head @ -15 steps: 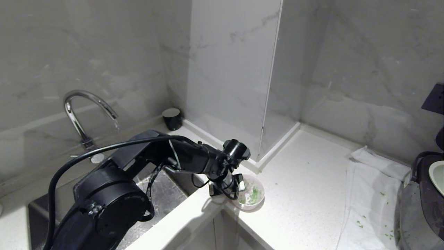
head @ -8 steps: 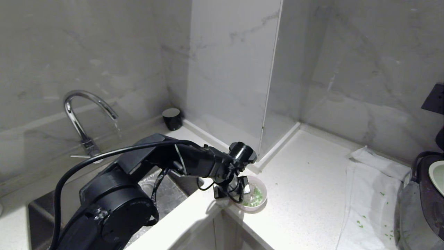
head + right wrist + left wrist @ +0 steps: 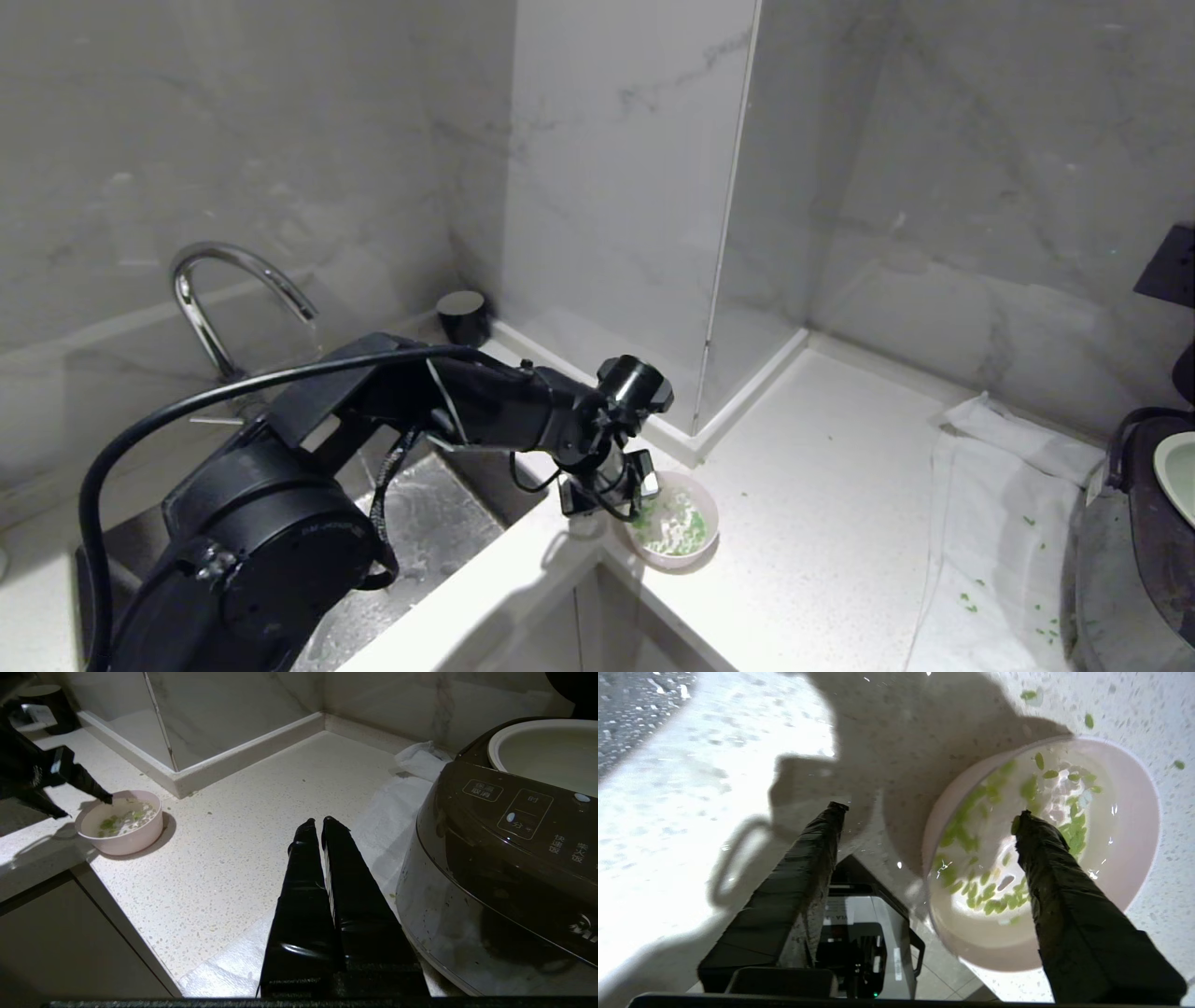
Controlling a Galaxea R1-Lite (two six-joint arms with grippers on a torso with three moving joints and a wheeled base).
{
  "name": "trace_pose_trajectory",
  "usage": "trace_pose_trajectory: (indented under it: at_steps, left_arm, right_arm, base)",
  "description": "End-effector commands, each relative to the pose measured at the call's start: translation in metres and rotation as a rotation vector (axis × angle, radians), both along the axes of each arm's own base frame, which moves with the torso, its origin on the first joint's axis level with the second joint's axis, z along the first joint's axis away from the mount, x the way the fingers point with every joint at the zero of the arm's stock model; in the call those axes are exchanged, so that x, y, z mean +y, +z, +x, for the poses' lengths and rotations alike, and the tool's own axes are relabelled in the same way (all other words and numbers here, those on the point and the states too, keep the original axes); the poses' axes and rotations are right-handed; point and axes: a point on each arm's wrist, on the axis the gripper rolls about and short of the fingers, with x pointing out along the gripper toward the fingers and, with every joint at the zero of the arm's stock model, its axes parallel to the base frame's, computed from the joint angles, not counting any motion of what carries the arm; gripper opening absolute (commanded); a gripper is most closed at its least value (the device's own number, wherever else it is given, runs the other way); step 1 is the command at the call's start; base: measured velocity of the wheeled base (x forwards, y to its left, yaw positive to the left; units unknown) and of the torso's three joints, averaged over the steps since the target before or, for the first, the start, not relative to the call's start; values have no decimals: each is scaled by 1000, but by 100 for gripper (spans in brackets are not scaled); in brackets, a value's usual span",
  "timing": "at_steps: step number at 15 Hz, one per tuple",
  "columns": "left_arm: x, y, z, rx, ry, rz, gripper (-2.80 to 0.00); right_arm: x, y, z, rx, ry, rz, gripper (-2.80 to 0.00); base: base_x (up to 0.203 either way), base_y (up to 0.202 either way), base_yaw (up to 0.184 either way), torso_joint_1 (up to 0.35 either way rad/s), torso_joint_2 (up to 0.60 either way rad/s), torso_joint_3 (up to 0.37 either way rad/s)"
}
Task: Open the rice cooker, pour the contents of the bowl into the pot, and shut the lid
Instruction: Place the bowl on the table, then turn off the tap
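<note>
Few green bits (image 3: 971, 607) on white cloth (image 3: 990, 523).

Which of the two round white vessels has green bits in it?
The small pale pink bowl at the counter edge; the rice cooker's wide inner pot looks empty.

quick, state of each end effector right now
Left end effector: open, straddling the rim of the bowl, holding nothing.
Right end effector: closed, empty, beside the rice cooker.
</note>
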Motion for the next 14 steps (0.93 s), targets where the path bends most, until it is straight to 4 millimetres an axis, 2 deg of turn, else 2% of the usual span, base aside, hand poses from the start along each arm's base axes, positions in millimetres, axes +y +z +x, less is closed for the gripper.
trace_pose_trajectory:
  at_steps: [1,5,9,11,14]
  left_arm:
    - [20,29,3,-15,38,-20,0]
    - [63,43,0,23,102,2,0]
    - [121,70,-3,15,167,-15,0]
    - [150,70,-9,2,171,3,0]
    - [196,58,-24,-50,182,38,0]
  right_arm:
    - [0,0,0,1,0,1,-280]
    - [0,0,0,1,0,0,-280]
    - [0,0,0,1,0,0,-280]
    - [0,0,0,1,0,0,-280]
    - [0,0,0,1,0,1,-280]
  base:
    - [0,0,0,0,0,0]
    - [0,0,0,0,0,0]
    - [0,0,0,0,0,0]
    - [0,0,0,0,0,0]
    - [0,0,0,0,0,0]
